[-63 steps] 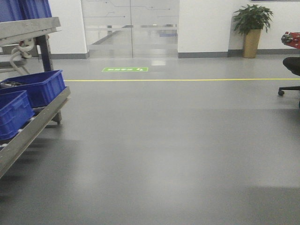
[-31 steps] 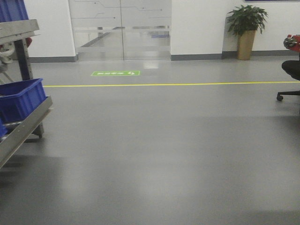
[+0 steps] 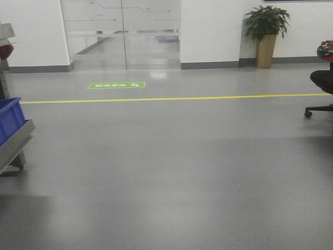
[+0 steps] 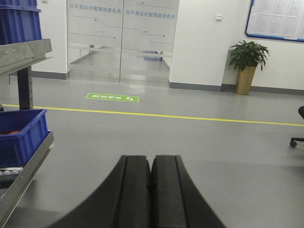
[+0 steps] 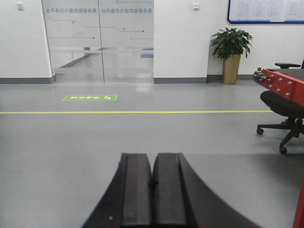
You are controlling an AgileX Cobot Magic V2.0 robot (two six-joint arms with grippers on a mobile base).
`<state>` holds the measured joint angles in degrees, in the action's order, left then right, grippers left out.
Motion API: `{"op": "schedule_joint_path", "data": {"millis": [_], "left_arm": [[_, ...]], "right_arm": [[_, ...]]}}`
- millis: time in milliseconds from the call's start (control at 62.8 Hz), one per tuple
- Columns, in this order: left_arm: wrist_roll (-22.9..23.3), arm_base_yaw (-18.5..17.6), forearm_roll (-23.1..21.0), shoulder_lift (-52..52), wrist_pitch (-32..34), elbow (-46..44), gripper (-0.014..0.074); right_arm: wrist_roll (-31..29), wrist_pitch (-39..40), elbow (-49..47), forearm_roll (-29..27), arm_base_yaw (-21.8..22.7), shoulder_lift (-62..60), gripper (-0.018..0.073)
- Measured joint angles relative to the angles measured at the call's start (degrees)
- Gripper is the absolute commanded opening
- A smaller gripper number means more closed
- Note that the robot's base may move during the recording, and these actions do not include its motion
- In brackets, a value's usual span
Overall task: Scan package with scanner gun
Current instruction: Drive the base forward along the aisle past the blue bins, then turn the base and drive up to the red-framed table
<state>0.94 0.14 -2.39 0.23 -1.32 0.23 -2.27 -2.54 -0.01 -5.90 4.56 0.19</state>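
The package and the scanner gun are out of view in every frame. My left gripper fills the bottom of the left wrist view, its two black fingers pressed together with nothing between them, pointing out over grey floor. My right gripper looks the same in the right wrist view, shut and empty above bare floor. Neither gripper shows in the front view.
A metal rack holding a blue bin stands at the left edge; it also shows as the rack with blue bin. A black office chair and red equipment are right. Ahead: yellow floor line, glass doors, potted plant.
The front view has swung right: the rack and blue bins have slid almost out at the left, and the doors, floor sign and plant have shifted left.
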Motion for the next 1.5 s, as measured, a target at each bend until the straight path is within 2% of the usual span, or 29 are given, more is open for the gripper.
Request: {"op": "schedule_joint_path", "data": {"millis": [1497], "left_arm": [[0.0, 0.0, 0.0, 0.0, 0.0, 0.0, -0.0101]], "right_arm": [[0.0, 0.1, 0.0, 0.0, 0.0, 0.0, -0.0169]]}}
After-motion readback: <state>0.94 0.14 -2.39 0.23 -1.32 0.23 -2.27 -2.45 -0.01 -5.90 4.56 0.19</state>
